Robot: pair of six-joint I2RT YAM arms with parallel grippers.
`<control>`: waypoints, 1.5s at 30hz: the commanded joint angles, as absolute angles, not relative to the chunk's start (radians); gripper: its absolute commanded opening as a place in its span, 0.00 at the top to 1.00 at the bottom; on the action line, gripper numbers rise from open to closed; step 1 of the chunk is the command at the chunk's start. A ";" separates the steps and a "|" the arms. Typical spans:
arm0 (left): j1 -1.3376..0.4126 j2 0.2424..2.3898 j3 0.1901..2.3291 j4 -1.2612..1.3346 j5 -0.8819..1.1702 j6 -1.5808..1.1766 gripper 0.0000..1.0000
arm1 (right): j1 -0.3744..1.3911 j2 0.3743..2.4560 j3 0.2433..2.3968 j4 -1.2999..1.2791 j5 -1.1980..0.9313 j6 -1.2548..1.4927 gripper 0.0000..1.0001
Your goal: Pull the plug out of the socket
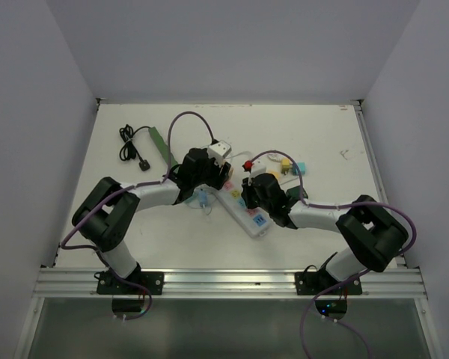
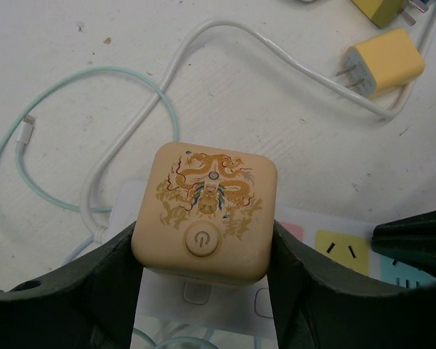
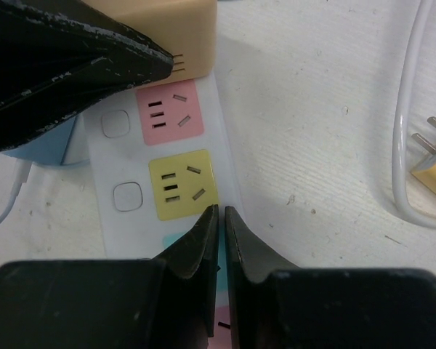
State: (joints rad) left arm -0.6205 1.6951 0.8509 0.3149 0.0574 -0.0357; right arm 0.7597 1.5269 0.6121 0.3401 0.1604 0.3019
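Note:
The plug point(image 2: 207, 211) is a cream cube with a gold dragon print and a round power button. It sits in one end of the white socket strip point(image 2: 167, 298). My left gripper point(image 2: 203, 243) is shut on the plug, one dark finger point(image 2: 94, 283) pressed against each side. From above, the plug point(image 1: 220, 149) shows at the far end of the strip point(image 1: 243, 209). My right gripper point(image 3: 221, 211) is shut with nothing held, its tips resting on the strip point(image 3: 123, 167) just below the yellow outlet point(image 3: 182, 183). The plug point(image 3: 182, 29) shows at the top of that view.
A loose yellow charger point(image 2: 384, 62) with a white cable point(image 2: 276, 51) lies beyond the plug, and a pale teal cable point(image 2: 29, 160) curls to the left. Several coloured adapters point(image 1: 288, 166) sit behind the strip. A black cord point(image 1: 135, 146) and a green bar point(image 1: 159, 146) lie at the back left.

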 commanded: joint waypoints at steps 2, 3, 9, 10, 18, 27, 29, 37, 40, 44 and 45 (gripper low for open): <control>-0.612 1.741 0.870 0.391 0.113 -0.028 0.58 | 0.761 1.533 0.561 0.201 0.123 0.273 0.89; -0.614 1.747 0.876 0.385 0.112 -0.028 0.68 | 0.761 1.528 0.555 0.201 0.121 0.275 0.89; -0.612 1.741 0.888 0.368 0.057 -0.107 1.00 | 0.798 1.451 0.514 0.276 0.071 0.268 0.81; -0.612 1.726 0.875 0.388 0.049 -0.115 1.00 | 0.799 1.421 0.502 0.297 0.057 0.273 0.79; -0.620 1.674 0.862 0.393 0.077 -0.187 1.00 | 0.818 1.416 0.526 0.301 0.038 0.259 0.75; -0.699 1.683 0.907 0.298 -0.095 -0.097 1.00 | 0.824 1.520 0.611 0.198 0.109 0.290 0.79; -0.710 1.689 0.922 0.266 -0.123 -0.083 1.00 | 0.825 1.526 0.603 0.193 0.113 0.302 0.79; -0.713 1.736 1.037 0.111 -0.153 -0.055 1.00 | 0.822 1.562 0.595 0.192 0.123 0.314 0.79; -0.712 1.741 1.054 0.101 -0.143 -0.061 1.00 | 0.821 1.569 0.603 0.181 0.124 0.318 0.79; -0.709 1.723 1.017 0.158 -0.132 -0.089 1.00 | 0.816 1.575 0.603 0.182 0.124 0.337 0.80; -0.707 1.712 1.005 0.176 -0.100 -0.098 1.00 | 0.810 1.574 0.597 0.192 0.112 0.342 0.80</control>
State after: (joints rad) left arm -0.6964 1.7405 1.0008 0.0959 -0.1146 -0.0944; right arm 0.8169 1.5246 0.6266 0.3271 0.1211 0.3111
